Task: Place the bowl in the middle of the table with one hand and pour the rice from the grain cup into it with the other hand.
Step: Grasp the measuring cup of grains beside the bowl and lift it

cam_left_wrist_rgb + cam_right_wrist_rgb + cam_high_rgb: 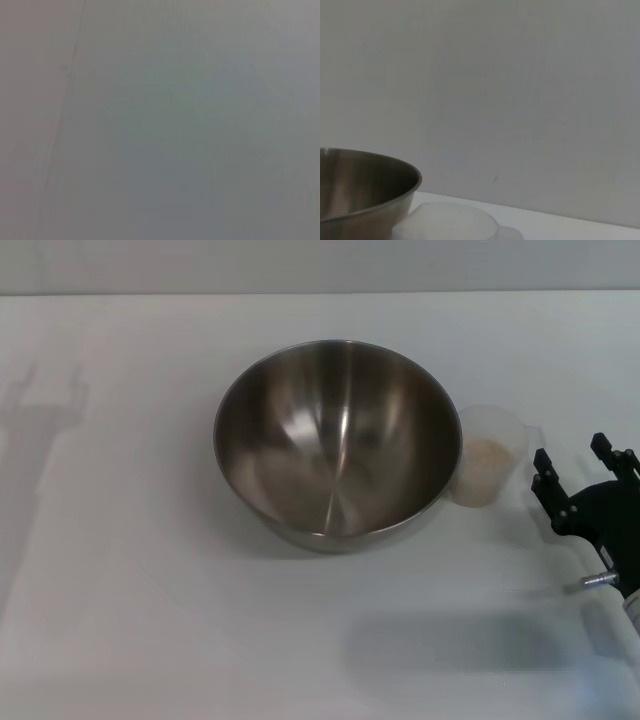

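Note:
The steel bowl (338, 440) stands upright and empty near the middle of the white table (130, 620). The clear grain cup (488, 455) stands just right of the bowl, with pale rice (485, 456) inside. My right gripper (575, 465) is open, a little to the right of the cup and apart from it. The right wrist view shows the bowl's rim (370, 185) and the cup's rim (452, 222) close by. My left gripper is out of view; its wrist view shows only a blank grey surface.
A shadow of the left arm falls on the table at the far left (45, 420). The table's back edge (320, 292) meets a grey wall.

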`<state>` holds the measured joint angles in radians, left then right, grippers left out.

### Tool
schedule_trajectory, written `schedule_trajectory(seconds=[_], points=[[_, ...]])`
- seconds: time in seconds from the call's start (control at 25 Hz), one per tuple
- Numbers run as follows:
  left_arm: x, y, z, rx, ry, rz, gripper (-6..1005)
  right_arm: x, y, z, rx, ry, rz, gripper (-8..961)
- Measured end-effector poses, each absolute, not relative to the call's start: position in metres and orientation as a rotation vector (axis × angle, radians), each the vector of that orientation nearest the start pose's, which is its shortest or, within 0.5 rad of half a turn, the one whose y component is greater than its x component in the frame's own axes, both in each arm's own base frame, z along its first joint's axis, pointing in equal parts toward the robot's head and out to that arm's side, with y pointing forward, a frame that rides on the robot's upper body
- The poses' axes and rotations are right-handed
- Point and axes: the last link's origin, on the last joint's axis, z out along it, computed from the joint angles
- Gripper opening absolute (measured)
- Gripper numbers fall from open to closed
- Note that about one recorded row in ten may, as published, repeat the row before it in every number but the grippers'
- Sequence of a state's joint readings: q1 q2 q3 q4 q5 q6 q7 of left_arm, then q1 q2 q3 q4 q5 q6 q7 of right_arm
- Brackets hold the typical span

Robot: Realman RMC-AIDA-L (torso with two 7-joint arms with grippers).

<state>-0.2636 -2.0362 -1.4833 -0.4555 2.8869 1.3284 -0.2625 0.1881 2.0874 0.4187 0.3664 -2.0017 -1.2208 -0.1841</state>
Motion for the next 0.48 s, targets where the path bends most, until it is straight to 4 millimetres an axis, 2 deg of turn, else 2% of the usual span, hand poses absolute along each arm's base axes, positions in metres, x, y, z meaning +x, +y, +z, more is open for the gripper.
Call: schedule_trajectory(seconds=[0.48], points=[[-0.304, 0.322, 0.065, -1.372, -0.312, -0.997, 587, 0.334, 0.249, -0.067, -1.723, 0.480, 0.526, 655]])
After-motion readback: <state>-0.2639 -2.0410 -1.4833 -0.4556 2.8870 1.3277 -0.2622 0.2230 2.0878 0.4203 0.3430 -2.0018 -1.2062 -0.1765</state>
